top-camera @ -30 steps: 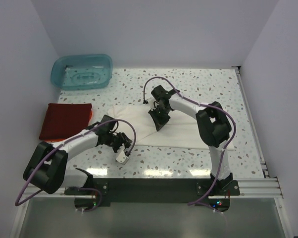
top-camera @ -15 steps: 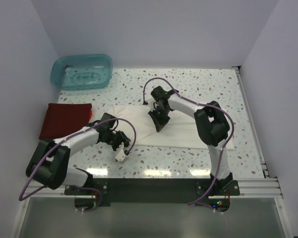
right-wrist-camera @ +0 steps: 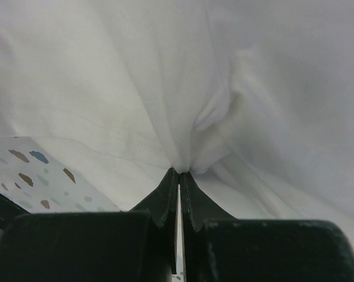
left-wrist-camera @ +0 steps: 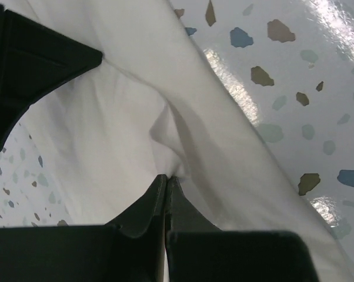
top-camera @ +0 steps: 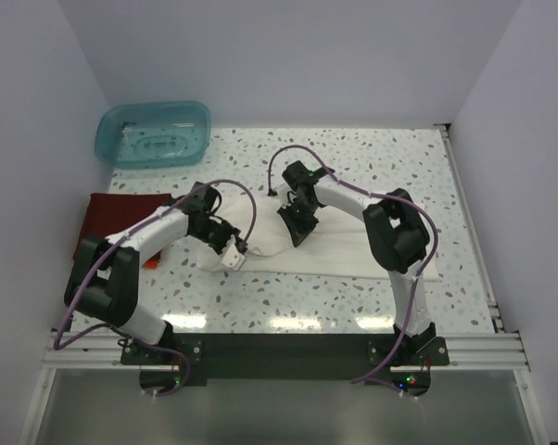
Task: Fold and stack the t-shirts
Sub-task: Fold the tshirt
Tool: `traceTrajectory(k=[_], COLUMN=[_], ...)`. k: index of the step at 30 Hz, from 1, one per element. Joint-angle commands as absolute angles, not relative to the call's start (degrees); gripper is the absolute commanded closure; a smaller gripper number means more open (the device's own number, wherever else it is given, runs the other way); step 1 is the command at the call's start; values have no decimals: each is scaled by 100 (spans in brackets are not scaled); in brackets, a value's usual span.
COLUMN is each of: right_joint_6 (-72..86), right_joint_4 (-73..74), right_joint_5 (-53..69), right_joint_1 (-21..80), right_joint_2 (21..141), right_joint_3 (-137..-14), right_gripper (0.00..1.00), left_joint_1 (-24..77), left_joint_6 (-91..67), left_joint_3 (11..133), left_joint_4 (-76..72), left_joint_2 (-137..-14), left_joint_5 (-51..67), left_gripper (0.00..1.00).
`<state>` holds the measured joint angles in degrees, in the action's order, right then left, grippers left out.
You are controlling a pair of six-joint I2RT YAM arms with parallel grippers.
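The left fingers [left-wrist-camera: 159,195] are pressed fully together, and between their tips they pinch a small peak of the cream-white t-shirt [left-wrist-camera: 124,117], whose cloth puckers into creases fanning away toward 12 o'clock in the left wrist view. In that same view the dark wedge of the right fingers [left-wrist-camera: 30,64] shows at about 10 o'clock, resting on the same cloth. The right fingers [right-wrist-camera: 168,189] are likewise shut tight, with a gathered fold of the cream-white t-shirt [right-wrist-camera: 165,76] nipped between the tips and wrinkles radiating upward from the pinch. Seen from above, the left fingers [top-camera: 221,239] grip the shirt's end at the 9 o'clock side, where the cloth is bunched up, while the right fingers [top-camera: 296,229] hold it just beside them toward 3 o'clock, near the middle of the speckled tabletop [top-camera: 399,167]. The cream-white t-shirt [top-camera: 353,246] lies as a long flat band running from the two pinch points out toward 3 o'clock, passing under the right arm. The dark red t-shirt [top-camera: 107,218] sits folded at the tabletop's 9 o'clock edge, partly covered by the left arm, and a small orange edge [top-camera: 153,262] shows at its 5 o'clock corner, though it is too thin a sliver to say for sure it is a shirt. The teal tub [top-camera: 154,133] stands at about 10 o'clock, well apart from the shirts.
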<state>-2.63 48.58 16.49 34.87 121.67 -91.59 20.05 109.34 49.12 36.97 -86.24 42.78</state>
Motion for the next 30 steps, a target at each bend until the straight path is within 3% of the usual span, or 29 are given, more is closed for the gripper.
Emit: traceTrajectory(k=[1, 11, 19, 21, 22, 25, 28, 30], right_joint_6=[-290, -281, -281, -316, -343, -544, -1115, -1467], right_joint_4=[4939, 4966, 4975, 4983, 5001, 5098, 5194, 5291], right_joint_5=[1705, 1608, 1600, 1600, 1704, 1898, 1925, 1776], right_joint_1=[3480, 3463, 3463, 3454, 3419, 3218, 2919, 2708], right_joint_2=[12120, 12173, 12173, 12085, 11981, 11638, 11111, 10820], right_joint_3=[-9185, -9202, -9193, -9176, -9184, -9141, -9088, -9105], right_gripper=[100, 100, 100, 86, 71, 57, 56, 55], left_joint_1=[1767, 1336, 1336, 1336, 1327, 1318, 1205, 1143], left_joint_6=[10234, 8368, 7369, 6823, 6107, 4670, 3781, 3238], left_joint_3=[5615, 7513, 7664, 7655, 7664, 7882, 8244, 8209], left_joint_4=[4341, 4571, 3719, 3052, 2528, 2031, 2589, 2742], left_joint_2=[-9042, -10520, -10986, -11074, -11074, -11057, -11013, -10716], left_joint_5=[4974, 5686, 5310, 5055, 4653, 3626, 3322, 3322], left_gripper=[100, 100, 94, 87, 83, 80, 70, 69])
